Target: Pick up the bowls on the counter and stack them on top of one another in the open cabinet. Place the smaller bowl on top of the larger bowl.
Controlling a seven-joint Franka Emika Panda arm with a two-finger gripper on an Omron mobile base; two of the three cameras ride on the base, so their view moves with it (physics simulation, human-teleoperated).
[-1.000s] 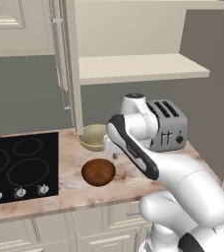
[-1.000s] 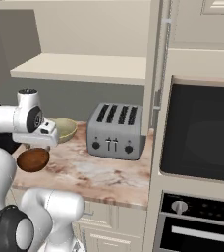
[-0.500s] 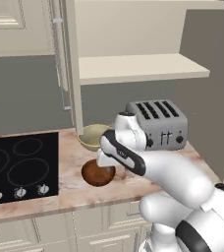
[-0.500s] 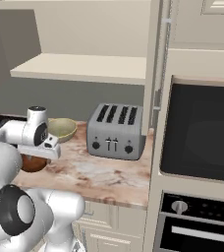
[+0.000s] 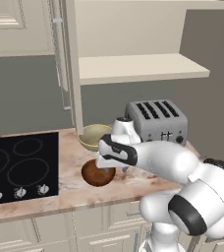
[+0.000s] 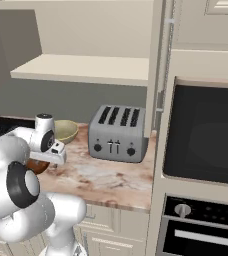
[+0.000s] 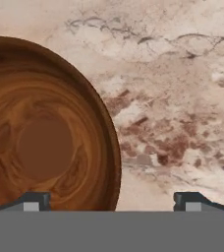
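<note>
Hand (image 7: 111,201) open, straddling the rim of the smaller bowl (image 7: 40,133) on the table (image 7: 182,98).
Glossy, rigid, likely slippery and breakable: pinch the thin rim wall, one finger inside.

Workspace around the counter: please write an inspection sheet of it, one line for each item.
Surface: pinkish-beige marbled stone counter, with nothing spilled on it.
Job's things: glossy dark reddish-brown round bowl upright on the counter; pale olive-beige round bowl behind it by the cabinet panel; cream open cabinet shelf holds no bowl yet.
Clutter: silver four-slot toaster at the back of the counter.
Grippers: two-finger tool open, low over the counter, one tip over the brown bowl and one over bare stone, its rim between them.
Cables: nothing seen.
Surroundings: black glass cooktop; dark built-in oven.
</note>
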